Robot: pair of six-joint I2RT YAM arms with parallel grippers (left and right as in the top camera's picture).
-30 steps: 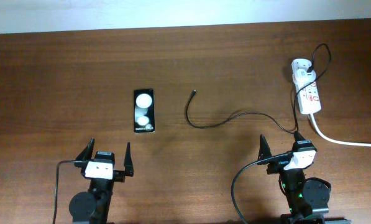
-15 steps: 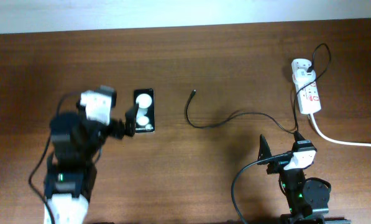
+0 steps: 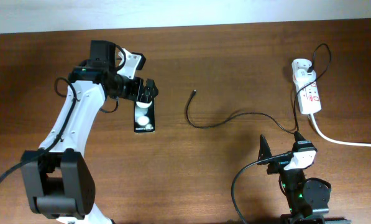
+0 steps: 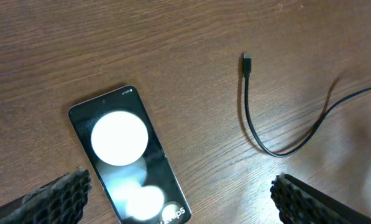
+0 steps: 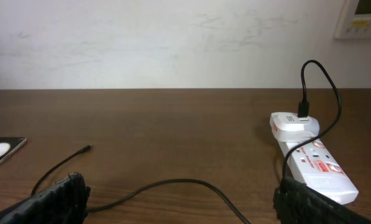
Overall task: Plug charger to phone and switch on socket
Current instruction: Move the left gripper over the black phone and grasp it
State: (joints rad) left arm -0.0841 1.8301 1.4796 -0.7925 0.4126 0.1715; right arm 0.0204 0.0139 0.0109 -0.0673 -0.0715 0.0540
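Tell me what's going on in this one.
The left hand hovers open over the far end of the phone, holding nothing. The phone lies flat on the table. The charger has its adapter in the socket, while its plug tip lies loose to the right of the phone, not connected. The right hand sits open near the table's front edge, touching nothing.

Black phone (image 3: pixel 145 118) with 2 white spots, black charger (image 4: pixel 246 93), white socket (image 3: pixel 309 96) with red marks, brown wood-grain table (image 3: pixel 235 56).
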